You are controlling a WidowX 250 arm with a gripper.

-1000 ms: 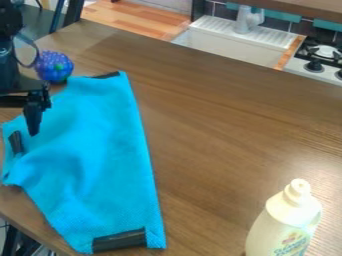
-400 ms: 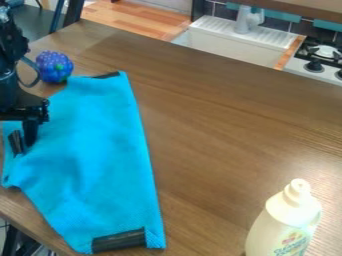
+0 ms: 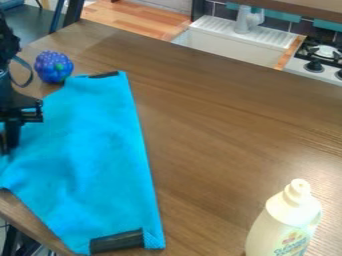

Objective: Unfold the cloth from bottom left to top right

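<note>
We see the black gripper (image 3: pixel 11 137) at the left edge, hiding part of the cloth (image 3: pixel 87 155); can't tell if it's wide or narrow. Cloth: blue, textured, rumpled, black-patched, on the wood-grain table (image 3: pixel 227 130). Pale rounded bottle (image 3: pixel 280 227), base cut off.

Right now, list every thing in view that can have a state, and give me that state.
Cloth: lying on the table, spread but rumpled, not fully squared out.
Gripper: pointing down at the cloth's left edge.
Bottle: upright; whether it is full, cannot tell.
Bumpy blue toy: resting on the table, just beyond the cloth.
Stove: lit or off, cannot tell.
Tap: standing at the sink; running or not, cannot tell.
</note>
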